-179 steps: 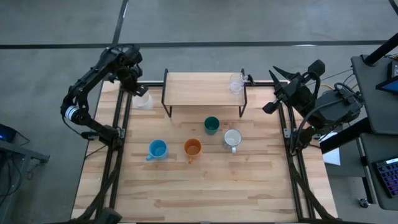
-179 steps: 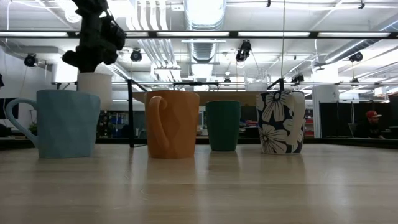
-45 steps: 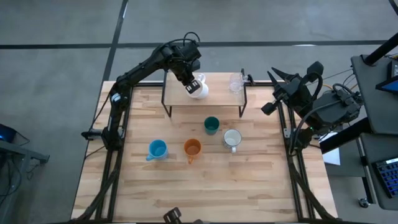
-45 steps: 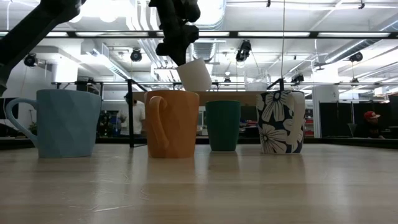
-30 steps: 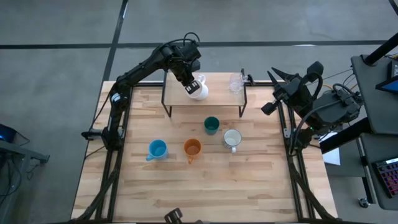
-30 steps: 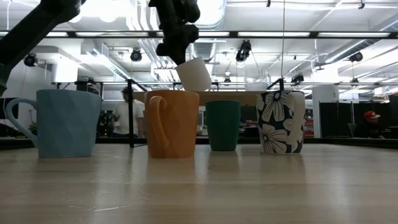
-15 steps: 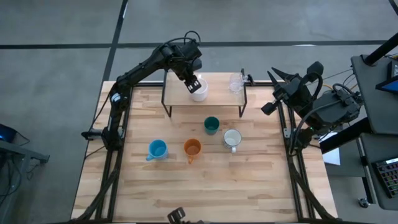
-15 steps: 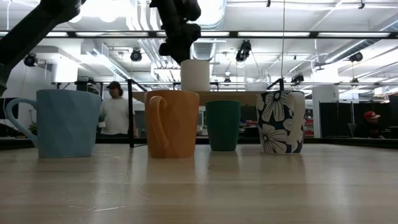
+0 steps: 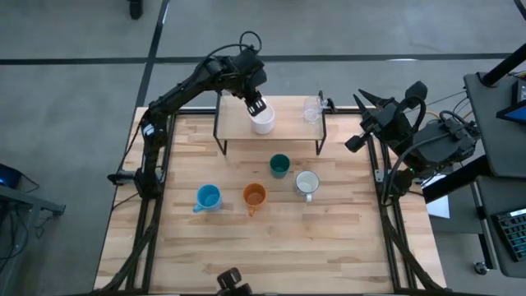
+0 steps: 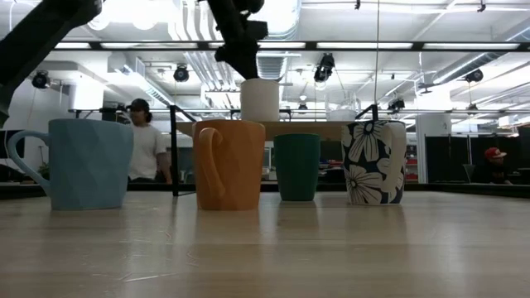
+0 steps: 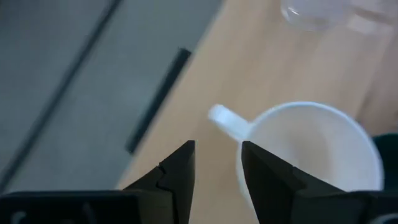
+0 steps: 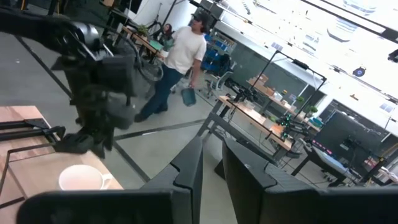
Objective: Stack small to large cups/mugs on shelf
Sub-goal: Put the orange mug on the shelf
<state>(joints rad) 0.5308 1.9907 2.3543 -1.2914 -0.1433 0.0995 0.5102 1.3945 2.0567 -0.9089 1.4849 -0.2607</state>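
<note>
Since the earlier frames the white mug (image 9: pixel 263 122) has gone from hanging tilted in the left gripper (image 9: pixel 256 106) to standing upright on the shelf (image 9: pixel 234 123), and the gripper has let go and drawn back slightly toward the shelf's rear edge. In the left wrist view the two fingers (image 11: pixel 180 168) stand apart with a gap between them, and the mug's handle (image 11: pixel 225 121) lies just beyond them, not pinched. The glass (image 9: pixel 311 109) sits at the right end of the same shelf, well apart from the mug.

The main risk now is the withdrawal. The fingers are close to the handle, so a sideways or forward drift while lifting could hook it and drag or tip the mug, possibly toward the shelf's back edge; how near it stands to that edge is hard to judge from above.

The teal cup (image 9: pixel 279 165), orange mug (image 9: pixel 255 196), blue mug (image 9: pixel 208 197) and flowered mug (image 9: pixel 306 184) wait on the table (image 9: pixel 329 247) in front of the shelf.

The right gripper (image 12: pixel 211 162) is parked off the table's right edge, holding nothing; its fingers show only a narrow gap.
</note>
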